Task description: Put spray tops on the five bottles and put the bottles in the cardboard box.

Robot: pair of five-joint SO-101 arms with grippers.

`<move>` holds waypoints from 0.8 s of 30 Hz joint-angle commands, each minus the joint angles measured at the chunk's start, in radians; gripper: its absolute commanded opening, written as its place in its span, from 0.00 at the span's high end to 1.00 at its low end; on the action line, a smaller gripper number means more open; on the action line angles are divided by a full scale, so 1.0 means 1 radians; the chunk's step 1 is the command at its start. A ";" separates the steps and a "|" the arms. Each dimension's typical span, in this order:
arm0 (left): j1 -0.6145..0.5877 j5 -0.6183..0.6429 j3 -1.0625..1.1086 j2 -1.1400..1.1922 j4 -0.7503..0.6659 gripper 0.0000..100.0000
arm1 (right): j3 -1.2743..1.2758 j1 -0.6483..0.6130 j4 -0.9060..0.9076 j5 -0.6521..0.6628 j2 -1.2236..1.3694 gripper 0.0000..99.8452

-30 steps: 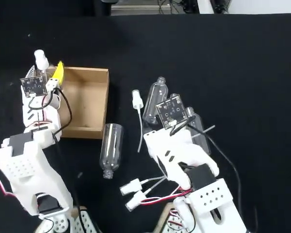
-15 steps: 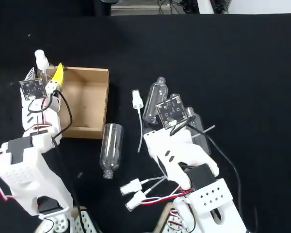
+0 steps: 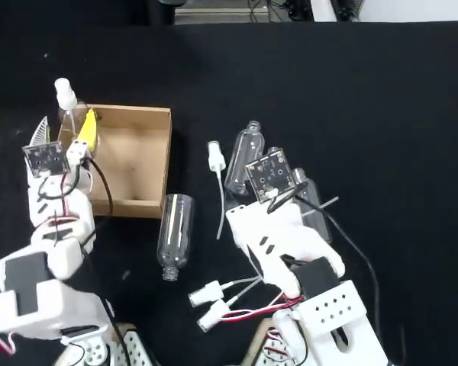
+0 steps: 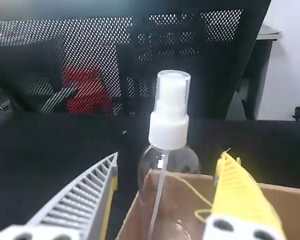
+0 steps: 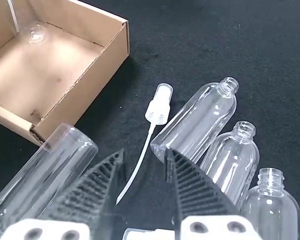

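A clear bottle with a white spray top (image 4: 169,117) stands upright in the far left corner of the cardboard box (image 3: 137,152). My left gripper (image 3: 63,128) is open just short of it. Its white finger (image 4: 77,200) and yellow finger (image 4: 240,195) sit either side of the bottle without touching. My right gripper (image 5: 145,155) hovers open, narrowly, over a loose spray top (image 5: 159,105) whose tube runs below the gap. Three uncapped bottles (image 5: 200,122) (image 5: 230,160) (image 5: 267,205) lie beside it. Another uncapped bottle (image 3: 174,229) lies near the box's front corner.
Two more spray tops (image 3: 206,292) (image 3: 214,314) lie with their tubes by the right arm's base. The box floor (image 5: 45,70) is bare apart from the standing bottle. Black tabletop stretches open at the far and right sides.
The left gripper has drawn back toward the near side and kept its fingers open, leaving the capped bottle standing in the box corner. The right arm has not moved.
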 commanded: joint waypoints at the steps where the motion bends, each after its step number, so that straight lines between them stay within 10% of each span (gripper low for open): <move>1: -0.013 -0.008 0.044 -0.114 -0.012 0.71 | -0.012 0.026 -0.028 -0.005 -0.030 0.90; 24: -0.041 -0.002 -0.030 -0.876 1.257 0.72 | -0.012 0.026 -0.028 -0.003 -0.030 0.90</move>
